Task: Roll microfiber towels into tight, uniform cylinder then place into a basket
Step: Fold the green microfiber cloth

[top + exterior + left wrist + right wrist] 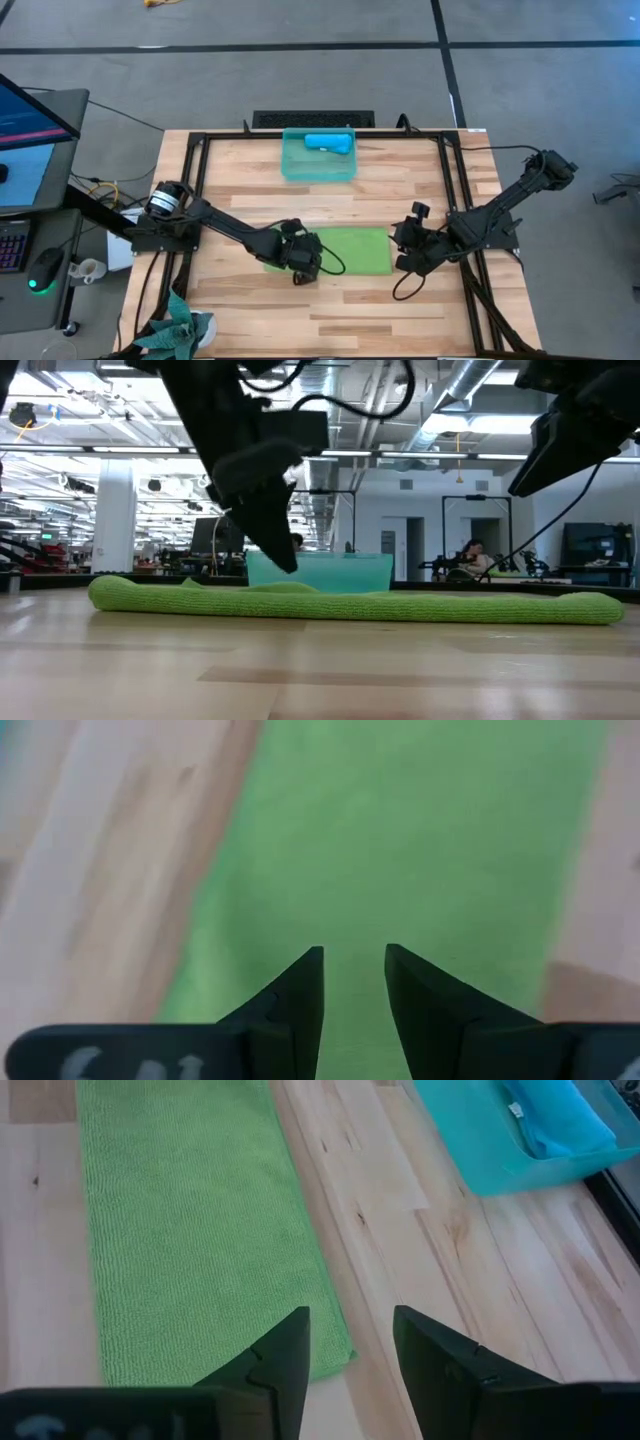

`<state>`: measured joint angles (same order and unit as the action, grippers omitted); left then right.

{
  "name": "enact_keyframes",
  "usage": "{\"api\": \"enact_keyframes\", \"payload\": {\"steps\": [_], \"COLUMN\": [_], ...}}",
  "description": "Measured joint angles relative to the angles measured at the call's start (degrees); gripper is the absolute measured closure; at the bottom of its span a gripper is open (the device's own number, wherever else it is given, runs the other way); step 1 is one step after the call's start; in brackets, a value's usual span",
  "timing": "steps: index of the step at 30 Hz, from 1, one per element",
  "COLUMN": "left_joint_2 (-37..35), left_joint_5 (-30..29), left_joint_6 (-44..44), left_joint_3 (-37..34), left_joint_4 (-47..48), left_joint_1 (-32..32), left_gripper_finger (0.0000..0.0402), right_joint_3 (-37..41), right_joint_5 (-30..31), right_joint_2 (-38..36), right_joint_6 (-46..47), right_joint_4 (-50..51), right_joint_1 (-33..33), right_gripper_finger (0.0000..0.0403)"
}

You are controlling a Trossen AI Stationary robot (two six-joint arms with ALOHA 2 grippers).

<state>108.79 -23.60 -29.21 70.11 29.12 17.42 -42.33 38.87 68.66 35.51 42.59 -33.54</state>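
Lime green towel [345,251], folded into a flat strip mid-bench, is flanked by the left gripper [300,262] and right gripper [408,262], both parted and empty, so a loose, uneven roll could be produced if one end is caught crookedly.

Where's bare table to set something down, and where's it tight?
Free: the wood strip between the basket and the green towel, and the near table edge in front of the towel. Crowded: the towel's ends, left gripper over one, right gripper beside the other.
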Motion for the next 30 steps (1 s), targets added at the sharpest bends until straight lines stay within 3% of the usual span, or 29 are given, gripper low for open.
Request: {"api": "enact_keyframes", "payload": {"steps": [7,15,19,30], "left_joint_2": [-0.3,-0.3,-0.3,0.1], "left_joint_5": [-5.1,1.0,0.8,-13.7], "left_joint_6": [-9.2,-13.9,-15.2,-21.1], "left_joint_3": [-0.4,-3.7,-5.8,-4.3], "left_joint_4": [11.7,14.3,14.5,21.1], "left_joint_1": [-0.1,-1.7,-3.1,-4.3], "left_gripper_finger": [0.0299,0.0299,0.0299,0.0299], "right_joint_3": [0.0,0.0,0.0,0.0], "right_joint_5": [0.0,0.0,0.0,0.1], "right_joint_2": [0.0,0.0,0.0,0.0], "right_joint_6": [0.0,0.0,0.0,0.0], "right_joint_4": [0.0,0.0,-0.1,-0.1], "right_joint_1": [0.0,0.0,0.0,0.0], "right_gripper_finger": [0.0236,0.0234,0.0235,0.0234]}}
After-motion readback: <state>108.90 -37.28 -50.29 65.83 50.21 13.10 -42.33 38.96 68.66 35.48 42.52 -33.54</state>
